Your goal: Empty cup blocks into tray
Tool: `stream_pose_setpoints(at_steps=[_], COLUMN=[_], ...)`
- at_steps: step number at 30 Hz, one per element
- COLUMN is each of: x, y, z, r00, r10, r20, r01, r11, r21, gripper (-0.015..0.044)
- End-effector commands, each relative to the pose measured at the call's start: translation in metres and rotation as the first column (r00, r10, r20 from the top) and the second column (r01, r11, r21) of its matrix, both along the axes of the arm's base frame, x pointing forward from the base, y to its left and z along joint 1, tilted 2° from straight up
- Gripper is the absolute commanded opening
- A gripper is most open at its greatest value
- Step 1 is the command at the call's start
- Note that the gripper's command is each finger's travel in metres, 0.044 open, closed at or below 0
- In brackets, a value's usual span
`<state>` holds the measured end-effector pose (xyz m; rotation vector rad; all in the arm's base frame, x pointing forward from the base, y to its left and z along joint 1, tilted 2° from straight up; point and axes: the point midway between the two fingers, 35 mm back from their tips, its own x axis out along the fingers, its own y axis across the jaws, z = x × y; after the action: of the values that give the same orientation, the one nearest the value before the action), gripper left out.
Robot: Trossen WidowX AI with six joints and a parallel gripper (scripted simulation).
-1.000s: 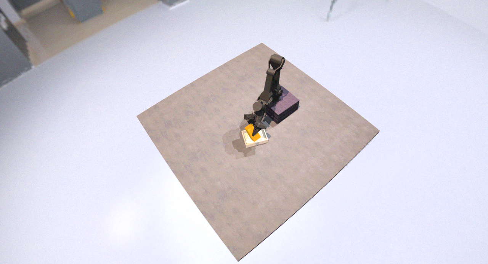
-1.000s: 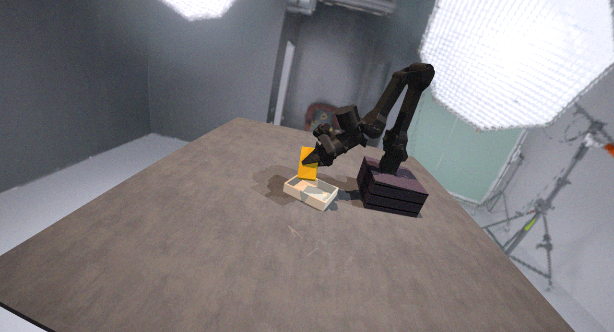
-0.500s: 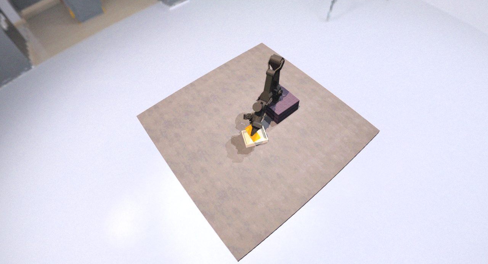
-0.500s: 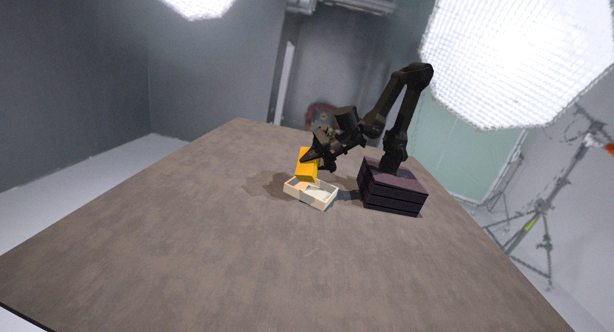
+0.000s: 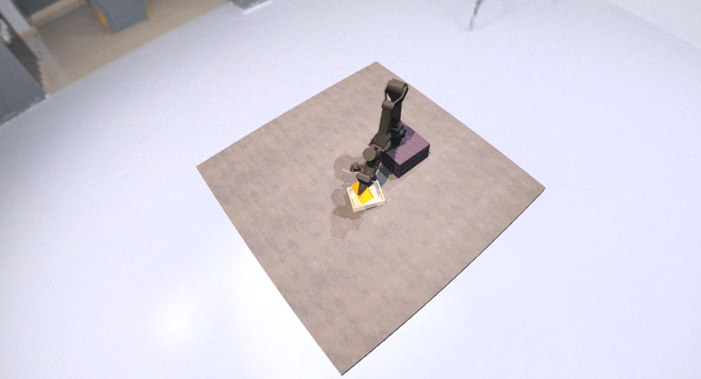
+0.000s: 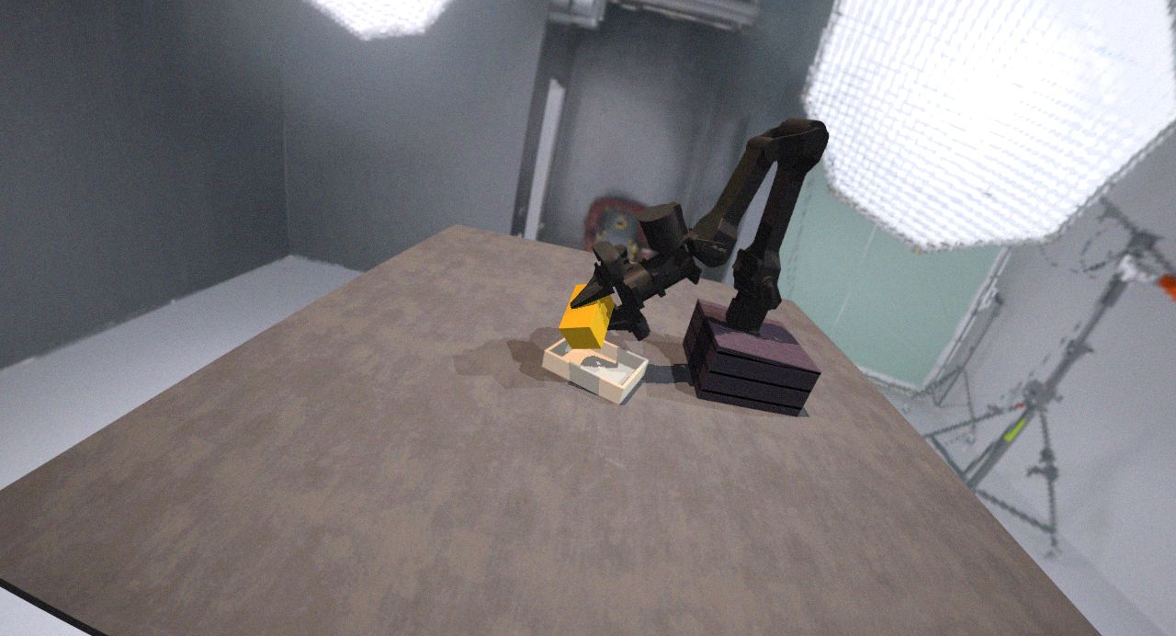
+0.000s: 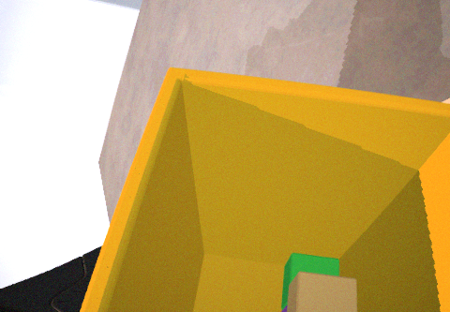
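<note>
- Leaning in, I see the yellow cup (image 5: pixel 365 197) (image 6: pixel 585 323) (image 7: pixel 262 171) up off the tabletop (image 5: pixel 294 229) (image 6: pixel 493 509) (image 7: pixel 211 22), tilted over the shallow tray (image 5: pixel 368 207) (image 6: pixel 567 370).
- The hand (image 5: pixel 362 187) (image 6: pixel 589 307) has the cup pinched between its fingers; one dark finger (image 7: pixel 52 274) pokes in at the wrist view's lower left.
- From the exterior side, the cup's underside is turned partly toward me, and its mouth faces away.
- Down inside the cup sit a green block (image 7: pixel 311 262) and a tan block (image 7: pixel 323 293), the tan one partly covering the green.
- A thin purple bit (image 7: pixel 284 309) peeks out beside them, cut off by the picture's bottom edge, so I can't tell its shape.
- The pale tray sits flat on the tabletop, shadows lying across its inside.
- The dark arm (image 5: pixel 387 121) (image 6: pixel 789 192) rises from a purplish box (image 5: pixel 411 151) (image 6: pixel 760 381), arches high, then reaches down toward the tray.
- That box stands near the tray, apart from it.
</note>
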<state>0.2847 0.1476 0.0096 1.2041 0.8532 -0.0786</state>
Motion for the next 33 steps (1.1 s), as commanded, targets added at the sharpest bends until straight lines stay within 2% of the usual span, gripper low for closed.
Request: stream_pose_setpoints(at_steps=[1,17,33], x=[0.0036,0.0053,0.0070], y=[0.0014,0.0027,0.0041], z=[0.0024,0.0003,-0.0019], r00=[0.999,0.956,0.856], r10=[-0.048,-0.232,-0.356], r20=[-0.018,-0.182,-0.375], r01=[0.049,0.276,0.501], r11=[0.997,0.922,0.752], r21=[0.056,0.272,0.429], gripper=[0.0000,0.0000,0.0000])
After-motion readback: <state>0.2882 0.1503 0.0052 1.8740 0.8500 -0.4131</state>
